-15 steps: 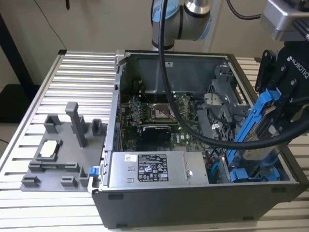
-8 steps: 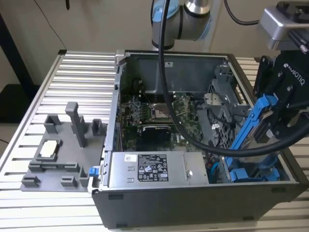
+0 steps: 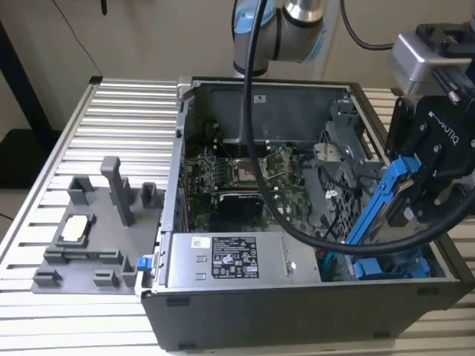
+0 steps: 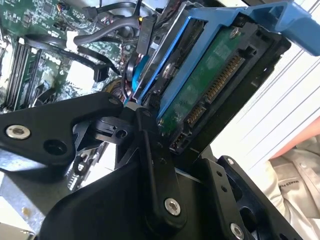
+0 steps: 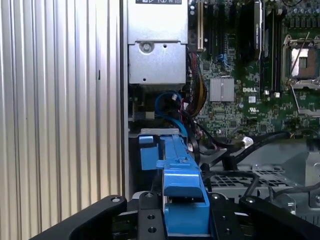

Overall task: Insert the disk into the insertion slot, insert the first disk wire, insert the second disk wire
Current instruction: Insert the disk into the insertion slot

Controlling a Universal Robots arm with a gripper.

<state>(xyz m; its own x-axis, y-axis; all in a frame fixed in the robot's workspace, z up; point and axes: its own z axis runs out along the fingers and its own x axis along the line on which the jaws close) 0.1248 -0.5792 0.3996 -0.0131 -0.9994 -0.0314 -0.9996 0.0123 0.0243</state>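
At three o'clock in the exterior view, the end effector [image 3: 410, 199] hangs above the open computer case [image 3: 223, 319], clenched on the disk [image 3: 375, 215], which tilts steeply in its bright blue carrier.

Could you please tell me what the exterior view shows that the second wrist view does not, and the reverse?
The exterior view takes in the computer case, its labelled power-supply box and a grey fixture on the slatted table at the exterior view's left. The second wrist view brings the disk's green circuit board and connector pins close. Both show the gripper shut on the disk in its blue carrier, and the motherboard.
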